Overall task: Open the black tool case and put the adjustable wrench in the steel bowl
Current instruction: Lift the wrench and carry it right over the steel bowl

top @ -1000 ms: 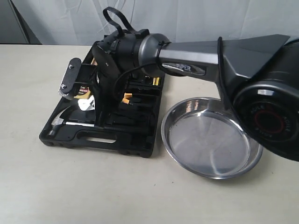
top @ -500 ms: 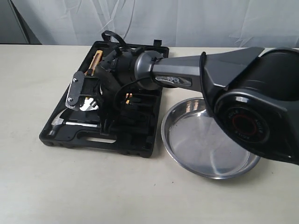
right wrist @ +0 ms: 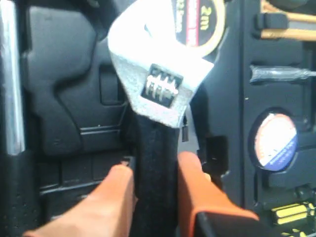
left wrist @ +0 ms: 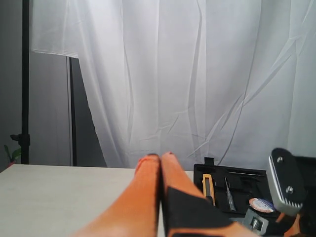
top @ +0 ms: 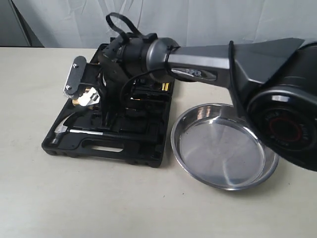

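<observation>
Adjustable wrench (right wrist: 157, 118) is in the grasp of your right gripper (right wrist: 154, 170): the two orange fingers (right wrist: 116, 197) are drawn in narrow on the thick black handle a little below the silver head, one on each side. In the exterior view the adjustable wrench stands head-up and tilted over the left half of the black tool case (top: 99, 147). It appears to be clear of its recess, though the arm hides the lower handle, so you cannot confirm that from here. The case lies open on the table (top: 44, 198), with the claw hammer (top: 63, 130) seated in its near left corner and the tape measure (right wrist: 200, 19) lying beneath the wrench head in the right wrist view. The steel bowl (top: 223, 148) sits just beside the case on its right, with nothing in it. Your left gripper (left wrist: 159, 158) is outside the exterior view; its own camera shows the fingers pressed together with nothing between them, apart from the case. Assessment: the opening is done, and the step in hand is lifting the wrench out. Transfer and release are not yet done. The next move calls for raising the wrench until the handle clears the moulded tray, carrying it right across the case to a point over the middle of the bowl, lowering it close, then opening. The grip sits toward the head end, so the handle may swing; keep the carry slow and pass above the bowl's rolled rim.
</observation>
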Robot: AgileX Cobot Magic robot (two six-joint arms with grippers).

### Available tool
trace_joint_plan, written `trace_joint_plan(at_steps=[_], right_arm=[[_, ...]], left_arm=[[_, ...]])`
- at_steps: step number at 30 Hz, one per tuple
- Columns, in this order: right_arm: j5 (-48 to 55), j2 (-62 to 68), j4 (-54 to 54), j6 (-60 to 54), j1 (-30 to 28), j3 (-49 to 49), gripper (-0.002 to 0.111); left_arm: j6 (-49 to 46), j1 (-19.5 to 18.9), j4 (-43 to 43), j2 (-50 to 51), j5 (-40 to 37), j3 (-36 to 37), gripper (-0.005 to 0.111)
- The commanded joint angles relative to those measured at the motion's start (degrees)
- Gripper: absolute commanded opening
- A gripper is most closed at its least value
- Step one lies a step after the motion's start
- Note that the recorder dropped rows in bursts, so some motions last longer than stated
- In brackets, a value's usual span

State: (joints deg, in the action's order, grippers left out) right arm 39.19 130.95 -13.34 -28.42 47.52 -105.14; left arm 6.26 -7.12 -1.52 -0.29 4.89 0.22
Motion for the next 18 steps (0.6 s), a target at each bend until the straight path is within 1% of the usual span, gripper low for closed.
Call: trace_joint_plan(at_steps=[1, 3, 4, 7, 10, 13, 18], right_arm=[[1.68, -4.55, 0.75, 2.73, -0.11, 0.04, 0.000], [6.24, -6.52, 0.75, 5.13, -0.22, 0.16, 0.000], [6.62, -7.78, 0.75, 6.71, -0.22, 1.35, 0.000], [4.43, -11.13, 0.75, 12.10, -0.22, 5.61, 0.000], [2.35, -15.22, 1.01, 16.76, -1.48, 11.59, 0.000], [-0.09, -19.77, 1.01, 20.29, -4.18, 19.04, 0.000], [-2.55, -27.75, 1.01, 23.33, -11.22, 32.78, 0.000]], left_arm=[[0.04, 0.44, -0.14, 0.29, 0.31, -0.22, 0.000], [0.04, 0.44, -0.14, 0.29, 0.31, -0.22, 0.000], [0.04, 0.44, -0.14, 0.29, 0.31, -0.22, 0.000], [0.04, 0.44, -0.14, 0.29, 0.31, -0.22, 0.000], [0.04, 0.44, -0.14, 0.29, 0.31, -0.22, 0.000], [0.04, 0.44, -0.14, 0.29, 0.31, -0.22, 0.000], [0.04, 0.44, -0.14, 0.29, 0.31, -0.22, 0.000]])
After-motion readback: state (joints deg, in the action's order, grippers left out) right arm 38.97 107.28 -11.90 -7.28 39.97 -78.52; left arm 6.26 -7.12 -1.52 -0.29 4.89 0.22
